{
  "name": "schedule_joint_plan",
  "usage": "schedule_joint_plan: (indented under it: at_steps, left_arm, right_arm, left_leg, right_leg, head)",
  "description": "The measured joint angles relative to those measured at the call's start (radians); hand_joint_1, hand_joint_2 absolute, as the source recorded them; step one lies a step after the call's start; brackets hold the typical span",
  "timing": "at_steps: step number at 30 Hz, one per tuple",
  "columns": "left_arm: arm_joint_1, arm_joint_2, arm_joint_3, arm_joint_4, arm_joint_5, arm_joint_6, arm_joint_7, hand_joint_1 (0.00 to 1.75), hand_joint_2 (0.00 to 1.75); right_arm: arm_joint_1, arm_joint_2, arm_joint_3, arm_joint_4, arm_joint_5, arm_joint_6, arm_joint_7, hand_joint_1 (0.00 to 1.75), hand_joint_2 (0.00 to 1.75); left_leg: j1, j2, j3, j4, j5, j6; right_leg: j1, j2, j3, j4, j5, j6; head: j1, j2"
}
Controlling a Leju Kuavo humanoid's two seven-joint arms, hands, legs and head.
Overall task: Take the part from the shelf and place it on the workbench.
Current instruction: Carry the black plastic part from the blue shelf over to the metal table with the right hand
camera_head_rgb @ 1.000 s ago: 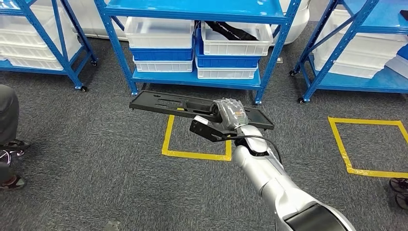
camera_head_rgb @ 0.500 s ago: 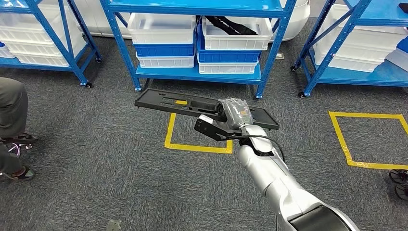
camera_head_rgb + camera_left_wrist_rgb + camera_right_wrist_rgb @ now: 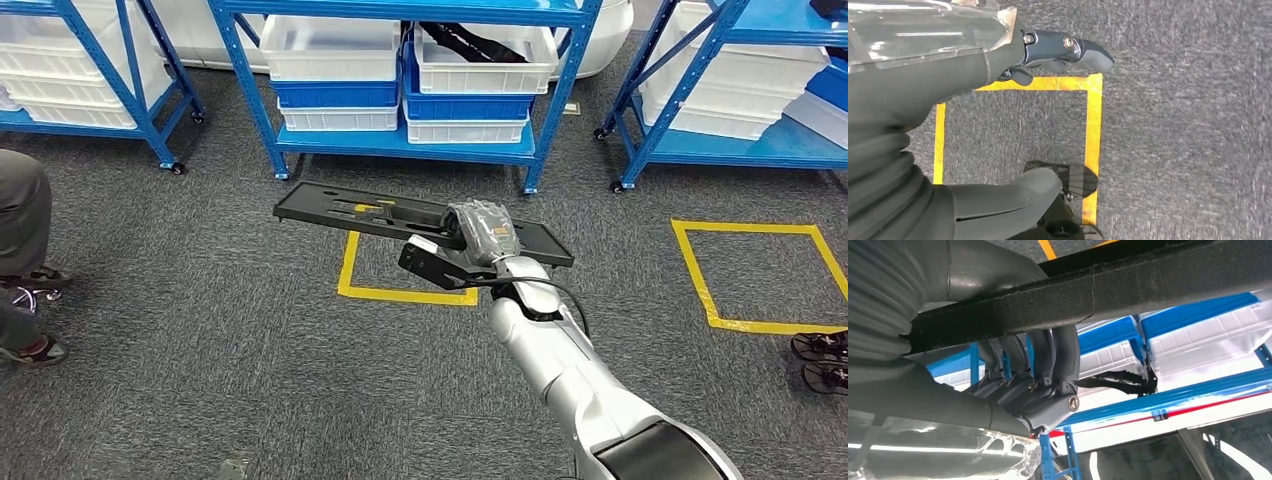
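Observation:
A long flat black part [image 3: 340, 208] is held level above the grey carpet, in front of the blue shelf [image 3: 400, 145]. My right hand [image 3: 484, 232] grips it near its right end, with the silver arm coming in from the bottom right. In the right wrist view the fingers [image 3: 1048, 355] curl under the part's dark edge [image 3: 1128, 282]. My left hand [image 3: 923, 85] hangs above the floor with thumb [image 3: 1013, 192] and fingers [image 3: 1083, 50] apart and nothing between them.
The shelf carries white and blue bins [image 3: 330, 50]; one bin holds another black part [image 3: 470, 40]. More blue shelves stand left [image 3: 150, 130] and right [image 3: 720, 150]. Yellow tape squares [image 3: 400, 293] [image 3: 700, 290] mark the carpet. A person's leg [image 3: 20, 215] is at the left edge.
The whole picture has shifted a little, so the camera has moved. My right hand still holds the part the same way. The person's feet at the left have shifted.

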Motion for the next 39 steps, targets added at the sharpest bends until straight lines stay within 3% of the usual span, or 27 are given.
schedule_joint_plan:
  at_steps: [2,4,6,7,8,10,12,14,16,18,19,21,22,23,26,27,31,33,36,37,38,39]
  left_arm:
    - [0.000,0.000,0.000,0.000,0.000,0.001,0.000,0.00,1.75]
    - [-0.001,0.001,0.000,0.000,0.000,0.002,-0.001,0.00,1.75]
    - [0.000,0.000,0.000,0.000,0.000,0.002,-0.001,0.00,1.75]
    - [0.000,0.000,0.000,0.000,0.000,0.002,-0.001,0.00,1.75]
    - [0.000,0.000,0.000,0.000,0.000,0.002,-0.001,0.00,1.75]
    - [0.000,-0.001,0.000,0.000,0.000,0.002,-0.001,0.00,1.75]
    - [0.000,-0.001,0.000,0.000,0.000,0.002,-0.001,0.00,1.75]
    - [0.001,-0.002,0.000,0.000,-0.001,0.002,-0.002,0.00,1.75]
    - [0.002,-0.002,0.001,0.000,-0.001,0.001,-0.003,0.00,1.75]
    - [0.002,-0.001,0.002,0.000,-0.002,0.000,-0.004,0.00,1.75]
    - [0.003,0.000,0.002,0.000,-0.002,0.000,-0.004,0.00,1.75]
    - [0.003,0.000,0.005,0.000,-0.002,-0.002,-0.005,0.00,1.75]
    - [0.004,0.000,0.006,0.000,-0.003,-0.002,-0.005,0.00,1.75]
    - [0.004,0.000,0.007,0.000,-0.003,-0.002,-0.005,0.00,1.75]
    - [0.003,0.000,0.008,0.000,-0.003,-0.004,-0.005,0.00,1.75]
    - [0.002,0.000,0.008,0.000,-0.003,-0.005,-0.005,0.00,1.75]
    - [0.002,-0.002,0.010,0.000,-0.003,-0.006,-0.006,0.00,1.75]
    - [0.002,-0.001,0.010,0.000,-0.003,-0.006,-0.007,0.00,1.75]
    - [0.001,0.000,0.011,0.000,-0.006,-0.006,-0.016,0.00,1.75]
    - [0.002,0.000,0.011,0.000,-0.008,-0.006,-0.022,0.00,1.75]
    - [0.002,-0.001,0.011,0.000,-0.010,-0.007,-0.027,0.00,1.75]
    - [0.002,-0.001,0.011,0.000,-0.010,-0.006,-0.032,0.00,1.75]
  right_arm:
    - [0.000,-0.002,-0.004,0.000,0.001,0.000,0.000,1.66,1.75]
    - [0.001,-0.004,-0.007,0.000,0.001,0.000,0.000,1.66,1.75]
    - [0.005,-0.007,-0.011,0.000,0.002,0.000,0.000,1.66,1.75]
    - [0.006,-0.008,-0.012,0.000,0.002,0.000,0.000,1.66,1.75]
    - [0.007,-0.009,-0.013,0.000,0.002,0.000,0.000,1.66,1.75]
    - [0.005,-0.009,-0.013,-0.001,0.002,0.000,0.000,1.66,1.75]
    - [0.001,-0.008,-0.013,-0.002,0.002,0.000,0.000,1.66,1.75]
    - [0.003,-0.008,-0.014,-0.003,0.004,0.000,0.000,1.66,1.75]
    - [0.005,-0.008,-0.014,-0.004,0.007,0.000,0.000,1.66,1.75]
    - [0.006,-0.004,-0.014,-0.005,0.010,0.000,0.001,1.66,1.75]
    - [0.008,-0.003,-0.014,-0.006,0.012,0.000,0.001,1.66,1.75]
    - [0.013,-0.003,-0.014,-0.006,0.013,0.000,0.002,1.66,1.75]
    - [0.016,-0.003,-0.014,-0.006,0.014,0.000,0.002,1.66,1.75]
    - [0.019,-0.003,-0.014,-0.006,0.015,0.000,0.003,1.66,1.75]
    - [0.021,-0.005,-0.016,-0.011,0.019,0.000,0.007,1.66,1.75]
    - [0.021,-0.006,-0.017,-0.014,0.020,0.000,0.007,1.66,1.75]
    - [0.020,-0.009,-0.019,-0.022,0.020,0.000,0.008,1.66,1.75]
    - [0.020,-0.011,-0.021,-0.024,0.020,0.000,0.008,1.66,1.75]
    - [0.023,-0.015,-0.023,-0.025,0.020,-0.002,0.008,1.66,1.75]
    - [0.025,-0.017,-0.024,-0.026,0.019,-0.003,0.008,1.66,1.75]
    - [0.027,-0.018,-0.025,-0.028,0.019,-0.004,0.007,1.66,1.75]
    - [0.027,-0.019,-0.026,-0.032,0.017,-0.004,0.006,1.66,1.75]
  left_leg:
    - [0.001,0.002,-0.010,-0.007,0.015,0.023]
    - [0.000,0.003,-0.026,-0.008,0.029,0.037]
    - [0.001,0.002,-0.044,-0.008,0.043,0.037]
    - [0.002,0.002,-0.053,-0.008,0.051,0.035]
    - [0.003,0.002,-0.060,-0.008,0.058,0.032]
    - [0.005,0.002,-0.070,-0.008,0.071,0.022]
    - [0.003,0.003,-0.075,-0.010,0.083,0.008]
    - [0.002,0.003,-0.077,-0.017,0.097,-0.006]
    - [0.006,0.003,-0.087,-0.012,0.090,-0.015]
    - [0.009,0.002,-0.122,0.066,0.023,-0.019]
    - [0.008,0.001,-0.148,0.137,-0.024,-0.019]
    - [0.008,0.000,-0.183,0.260,-0.086,-0.023]
    - [0.008,0.000,-0.177,0.275,-0.091,-0.023]
    - [0.008,0.000,-0.148,0.246,-0.078,-0.023]
    - [0.008,0.000,-0.016,0.052,-0.021,-0.018]
    - [0.006,-0.001,0.006,0.015,-0.014,-0.013]
    - [-0.007,0.000,-0.003,-0.003,0.010,0.024]
    - [-0.006,0.002,-0.017,-0.009,0.027,0.042]
    - [-0.007,0.003,-0.047,-0.009,0.048,0.047]
    - [-0.007,0.003,-0.056,-0.009,0.055,0.046]
    - [-0.007,0.003,-0.064,-0.009,0.062,0.043]
    - [-0.007,0.003,-0.070,-0.009,0.069,0.040]
  right_leg:
    - [-0.003,0.001,-0.030,0.053,-0.036,0.002]
    - [-0.008,0.001,-0.085,0.185,-0.105,-0.001]
    - [-0.012,0.002,-0.118,0.295,-0.151,0.005]
    - [-0.014,0.002,-0.108,0.297,-0.154,0.013]
    - [-0.016,0.002,-0.076,0.255,-0.142,0.021]
    - [-0.020,0.002,0.025,0.098,-0.106,0.033]
    - [-0.013,0.004,0.085,-0.005,-0.082,0.030]
    - [-0.002,0.006,0.084,-0.018,-0.070,0.018]
    - [-0.016,0.005,0.077,-0.023,-0.053,0.001]
    - [-0.029,0.001,0.064,-0.026,-0.032,-0.020]
    - [-0.025,0.000,0.054,-0.026,-0.024,-0.026]
    - [-0.018,-0.002,0.035,-0.023,-0.010,-0.030]
    - [-0.016,-0.002,0.027,-0.021,-0.005,-0.029]
    - [-0.015,-0.002,0.020,-0.019,-0.001,-0.027]
    - [-0.010,-0.001,0.006,-0.010,0.009,-0.017]
    - [-0.006,0.000,0.002,-0.007,0.012,-0.012]
    - [0.002,0.000,-0.021,0.011,0.017,0.015]
    - [-0.001,0.001,-0.058,0.089,-0.034,0.013]
    - [-0.007,0.002,-0.122,0.280,-0.134,0.011]
    - [-0.007,0.002,-0.120,0.302,-0.146,0.016]
    - [-0.008,0.002,-0.096,0.281,-0.144,0.021]
    - [-0.009,0.002,-0.052,0.220,-0.130,0.026]
  head:
    - [0.003,0.000]
    - [0.007,0.000]
    - [0.009,0.000]
    - [0.009,0.000]
    - [0.011,0.000]
    - [0.014,0.000]
    - [0.014,0.000]
    - [0.013,0.000]
    - [0.010,0.000]
    - [0.002,0.000]
    - [-0.002,0.000]
    - [-0.005,0.000]
    - [-0.005,0.000]
    - [-0.006,0.000]
    - [-0.007,0.000]
    - [-0.005,0.000]
    - [0.003,0.000]
    - [0.008,0.000]
    - [0.015,0.000]
    - [0.016,0.000]
    - [0.017,0.000]
    - [0.017,0.000]
